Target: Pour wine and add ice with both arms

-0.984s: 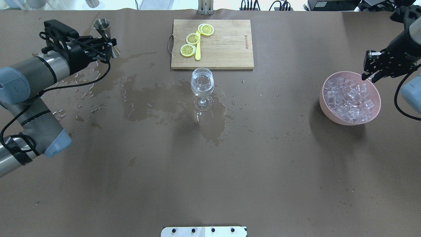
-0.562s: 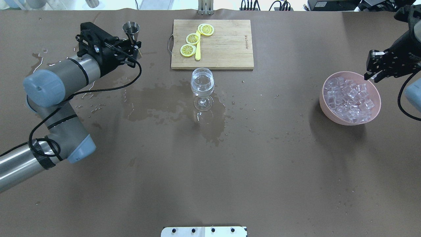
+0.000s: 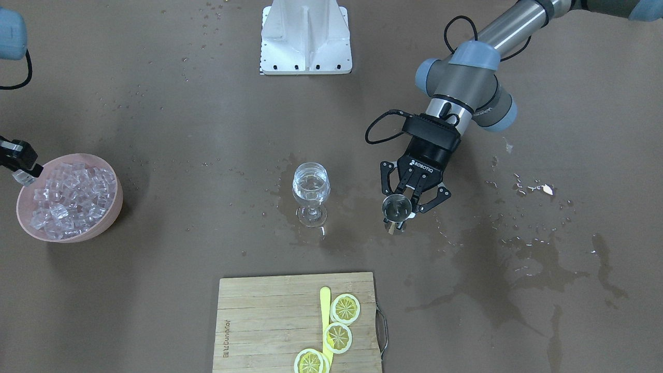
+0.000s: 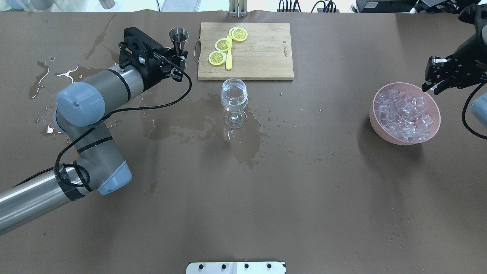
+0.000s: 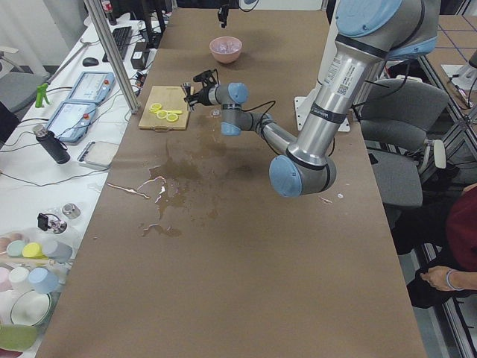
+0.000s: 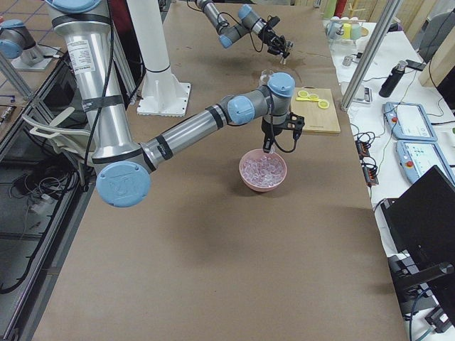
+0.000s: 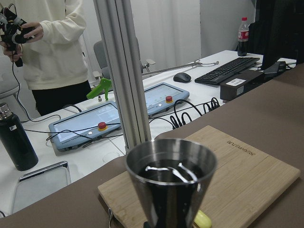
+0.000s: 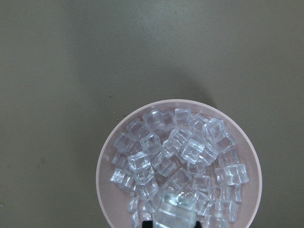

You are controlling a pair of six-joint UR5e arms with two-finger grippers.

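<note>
Left wrist-mounted view: wine (image 7: 170,172) is seen glinting inside a steel jigger (image 4: 179,37). The jigger is held upright, clamped at its waist by the closed left gripper (image 3: 401,211), just beside the handle end of the cutting board (image 4: 262,57) and to the robot's left of the wine glass (image 4: 234,99). Clear liquid is also seen in that glass. Ice (image 8: 180,152) is heaped in a pink bowl (image 4: 380,127) at the robot's far right. One ice cube (image 8: 175,211) appears pinched in the right gripper (image 4: 433,85), closed on it over the bowl's rim. Wet patches (image 4: 198,118) are spread on the table (image 4: 304,190) around the glass.
</note>
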